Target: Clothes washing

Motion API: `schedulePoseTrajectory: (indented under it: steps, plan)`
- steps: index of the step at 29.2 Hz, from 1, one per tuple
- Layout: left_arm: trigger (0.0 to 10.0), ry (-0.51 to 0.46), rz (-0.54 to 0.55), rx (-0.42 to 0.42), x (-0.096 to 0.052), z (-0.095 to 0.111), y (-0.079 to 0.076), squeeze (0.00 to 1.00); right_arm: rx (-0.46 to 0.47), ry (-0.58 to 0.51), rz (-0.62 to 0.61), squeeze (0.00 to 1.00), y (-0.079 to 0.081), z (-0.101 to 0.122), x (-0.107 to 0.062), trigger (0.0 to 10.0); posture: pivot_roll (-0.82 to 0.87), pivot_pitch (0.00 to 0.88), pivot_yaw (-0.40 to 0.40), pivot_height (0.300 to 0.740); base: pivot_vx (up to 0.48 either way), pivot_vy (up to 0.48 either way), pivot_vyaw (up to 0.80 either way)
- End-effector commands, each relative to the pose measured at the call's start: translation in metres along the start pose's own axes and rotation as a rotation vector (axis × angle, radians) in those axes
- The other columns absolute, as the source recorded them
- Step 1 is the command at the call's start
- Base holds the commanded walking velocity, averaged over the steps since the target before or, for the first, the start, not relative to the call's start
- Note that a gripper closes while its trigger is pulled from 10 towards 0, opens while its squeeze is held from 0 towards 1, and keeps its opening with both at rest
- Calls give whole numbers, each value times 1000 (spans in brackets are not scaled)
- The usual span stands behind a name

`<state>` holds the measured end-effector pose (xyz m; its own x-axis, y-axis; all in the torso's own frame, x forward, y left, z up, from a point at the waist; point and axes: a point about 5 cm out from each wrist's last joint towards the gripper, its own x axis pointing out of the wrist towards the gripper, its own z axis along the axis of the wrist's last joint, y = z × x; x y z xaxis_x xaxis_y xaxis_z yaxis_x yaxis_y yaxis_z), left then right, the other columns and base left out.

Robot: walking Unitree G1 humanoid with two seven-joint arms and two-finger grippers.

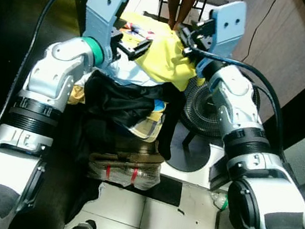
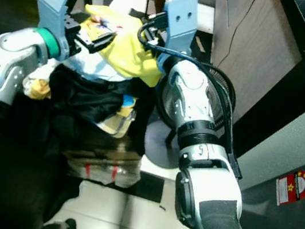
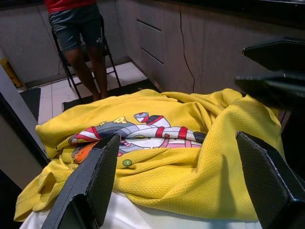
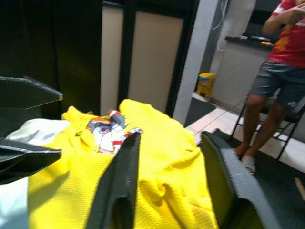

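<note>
One yellow shirt is kept on top of a heap of clothes, presumably for lifting toward the wash. It is flanked by two pincers: the left gripper is spread wide and empty, the right gripper is parted over the cloth, nothing clamped.

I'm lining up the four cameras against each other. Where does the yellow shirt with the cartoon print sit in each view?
Left eye view: yellow shirt tops the clothes pile, upper centre, between both grippers.
Right eye view: upper centre-left.
Left wrist view: spread across the middle, between the black fingers.
Right wrist view: lower centre.
Shared landmark: its cartoon print.
</note>
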<state>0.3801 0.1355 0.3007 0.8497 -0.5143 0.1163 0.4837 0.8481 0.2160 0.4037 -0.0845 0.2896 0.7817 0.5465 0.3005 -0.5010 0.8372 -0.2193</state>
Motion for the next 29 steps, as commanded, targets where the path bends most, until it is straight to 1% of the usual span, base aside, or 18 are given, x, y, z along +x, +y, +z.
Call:
schedulePoseTrajectory:
  steps: [1, 2, 5, 8, 12, 13, 17, 21, 23, 27, 29]
  plan:
    - [10000, 6, 8, 12, -2, -1, 2, 0, 15, 1, 44, 1000, 7, 5, 6, 10000, 72, 89, 0, 740, 0, 0, 0]
    - [10000, 8, 12, 11, -4, -2, 3, 0, 18, 11, 51, 1000, 7, 4, 6, 10000, 72, 89, 0, 740, 0, 0, 0]
    - [10000, 15, 19, 12, -5, -4, 4, 0, -14, 37, 81, 1000, 12, -1, 6, 10000, 72, 92, -1, 740, 0, 0, 0]
    - [10000, 16, 21, 11, -5, -4, 5, 0, -16, 47, 97, 1000, 14, -3, 6, 10000, 71, 93, 0, 740, 0, 0, 0]
    - [10000, 14, 26, 9, -4, -5, 6, 0, -12, 89, 138, 1000, 18, -8, 7, 10000, 71, 94, -3, 740, 0, 0, 0]
    - [10000, 13, 30, 10, -4, -5, 7, 0, -15, 108, 144, 0, 18, -10, 7, 10000, 78, 96, -9, 740, 0, 0, 0]
    - [10000, 14, 45, 12, -6, -5, 11, 0, 1, 141, 131, 0, 17, -16, 8, 10000, 81, 101, -12, 740, 0, 0, 0]
    - [10000, 18, 65, 13, -9, -6, 15, 0, 0, 173, 66, 0, 13, -19, 10, 10000, 86, 104, -14, 740, 0, 0, 0]
    - [10000, 20, 71, 13, -9, -6, 16, 0, -6, 185, 54, 0, 13, -21, 11, 10000, 95, 107, -16, 740, 0, 0, 0]
    - [10000, 24, 82, 15, -12, -6, 19, 0, 6, 230, 63, 0, 20, -30, 11, 10000, 105, 120, -21, 740, 0, 0, 0]
    - [10000, 24, 82, 15, -12, -6, 19, 0, 6, 230, 63, 0, 20, -30, 11, 10000, 105, 120, -21, 740, 0, 0, 0]
